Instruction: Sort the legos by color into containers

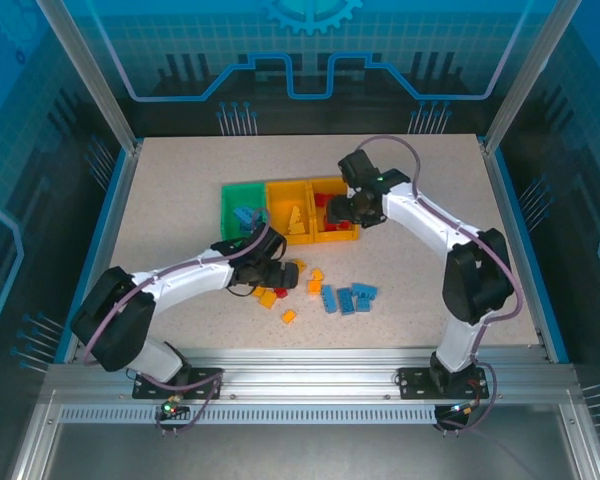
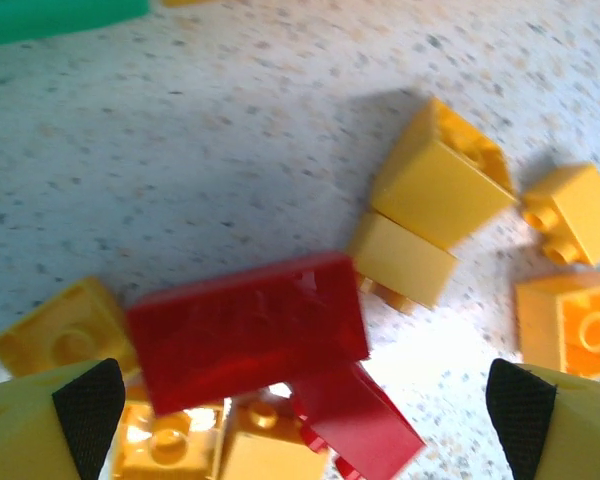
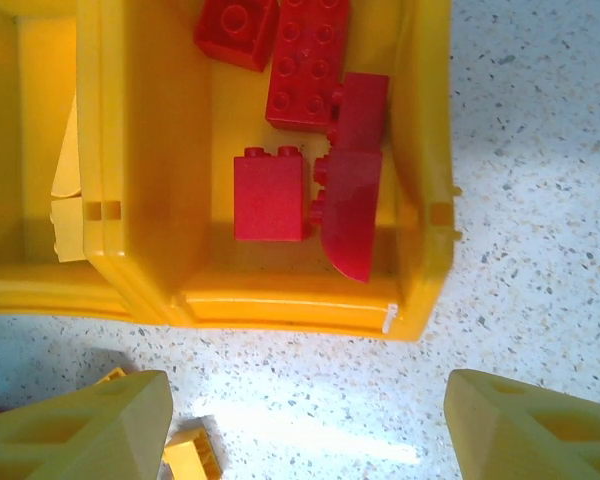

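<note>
Between the left gripper's point(image 2: 305, 410) wide-spread, empty jaws lies a flat red brick point(image 2: 245, 330), blurred in the left wrist view. Its long side runs roughly from one black pad point(image 2: 85, 410) toward the other and is slightly tilted. It seems to rest partly over a second red brick point(image 2: 365, 425) and a few yellow bricks point(image 2: 170, 440), so it will probably rock when touched.

I judge the step in hand to be picking this red brick. To do it well, turn the wrist a little until the pads square up with the brick's ends, then come straight down centred on it. Close slowly, so the stack beneath is not scattered. The yellow brick point(image 2: 65, 335) beside the left pad is near enough to be caught in the grip; keep the pad inside it.

Further out on the speckled table point(image 1: 180, 180), loose blue bricks point(image 1: 345, 298) lie to the right of this pile. The green bin point(image 1: 230, 195) already holds some blue pieces.

Red pieces lie in the right-hand yellow bin point(image 3: 280, 305), among them a square red block point(image 3: 270, 195), so that is where this brick belongs. The right gripper point(image 3: 310, 425) hangs at that bin's near rim, jaws apart with nothing between them. It should clear away before the left arm carries the brick across, or the two may meet over the bin.
</note>
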### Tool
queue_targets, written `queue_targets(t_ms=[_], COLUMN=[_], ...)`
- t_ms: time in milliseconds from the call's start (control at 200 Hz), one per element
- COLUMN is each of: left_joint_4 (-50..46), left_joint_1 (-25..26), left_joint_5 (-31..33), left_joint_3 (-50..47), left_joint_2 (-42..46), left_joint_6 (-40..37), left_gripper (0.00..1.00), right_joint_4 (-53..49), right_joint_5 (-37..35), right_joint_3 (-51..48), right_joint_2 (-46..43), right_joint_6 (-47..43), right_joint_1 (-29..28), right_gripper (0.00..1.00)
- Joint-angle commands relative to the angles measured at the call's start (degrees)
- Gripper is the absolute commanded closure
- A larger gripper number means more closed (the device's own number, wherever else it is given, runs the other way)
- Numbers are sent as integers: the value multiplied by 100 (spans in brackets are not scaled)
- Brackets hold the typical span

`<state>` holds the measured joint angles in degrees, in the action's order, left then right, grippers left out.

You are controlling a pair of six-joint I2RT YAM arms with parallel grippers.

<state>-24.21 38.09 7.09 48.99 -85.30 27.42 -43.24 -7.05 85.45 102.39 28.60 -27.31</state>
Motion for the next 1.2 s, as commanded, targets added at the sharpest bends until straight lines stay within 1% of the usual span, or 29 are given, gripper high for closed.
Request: queue_targets(t_ms=[0, 125, 235, 320, 380, 455, 515, 585, 750, 980, 1080, 1196], left_joint_4=[-21, -74, -129, -138, -107, -41, -126, -208, -486, -383, -418, -402], left_joint_1=[231, 389, 544, 569, 573, 572, 572, 572, 575, 577, 578, 587], left_joint_5=[69, -66, -57, -135, -94, -242, -226, -266, -242, -189, -199, -251], left_joint_3=[-138, -203, -192, -142, -119, -49, 38, 141, 304, 259, 352, 433], left_joint_2=[363, 462, 323, 155, 69, -28, -158, -293, -540, -512, -616, -752], left_joint_6=[-501, -886, -1287, -1557, -1618, -1759, -1766, -1776, -1647, -1674, -1705, -1672], left_gripper=[3, 5, 7, 10, 14, 19, 24, 27, 28, 31, 36, 45], right_joint_4=[111, 201, 256, 270, 282, 298, 290, 284, 291, 329, 352, 361], right_joint_5=[47, 84, 123, 130, 134, 166, 176, 200, 235, 298, 342, 353], right_joint_3=[-253, -470, -587, -664, -719, -773, -802, -821, -861, -896, -890, -892], right_joint_2=[-163, -267, -308, -352, -392, -455, -487, -518, -569, -523, -510, -517], right_joint_6=[-148, -179, -186, -186, -182, -178, -179, -172, -172, -138, -126, -118], right_joint_1=[170, 284, 370, 408, 436, 484, 523, 577, 672, 716, 718, 740], right_gripper=[27, 27, 27, 26, 26, 26, 26, 26, 26, 26, 26, 26])
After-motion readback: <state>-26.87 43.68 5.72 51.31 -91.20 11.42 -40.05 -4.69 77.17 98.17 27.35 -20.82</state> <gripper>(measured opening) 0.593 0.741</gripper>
